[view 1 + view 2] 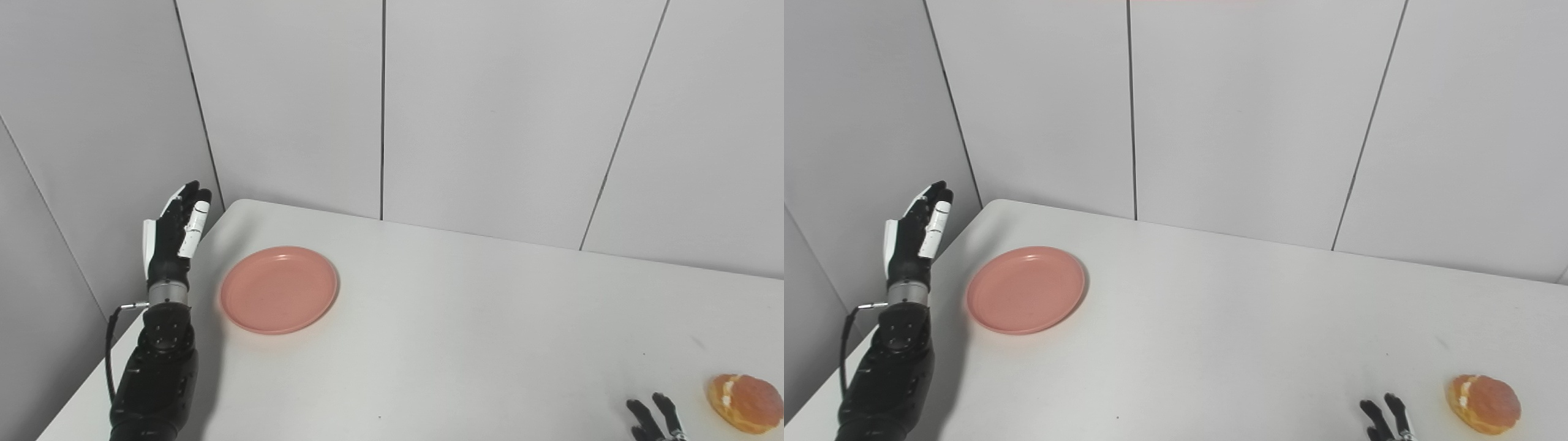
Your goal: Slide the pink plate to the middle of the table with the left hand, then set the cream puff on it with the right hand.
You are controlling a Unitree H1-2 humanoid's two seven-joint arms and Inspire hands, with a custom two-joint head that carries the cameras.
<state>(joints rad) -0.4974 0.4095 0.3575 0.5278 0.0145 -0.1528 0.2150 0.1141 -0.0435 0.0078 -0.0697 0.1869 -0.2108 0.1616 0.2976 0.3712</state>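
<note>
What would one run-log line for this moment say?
left hand: open, raised beside plate | plate: far left, empty | right hand: fingers apart, resting | cream puff: on table

No readable text — none anywhere

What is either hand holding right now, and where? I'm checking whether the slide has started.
Nothing. The left hand is open beside the pink plate, apart from it; the right hand is empty near the cream puff.
</note>
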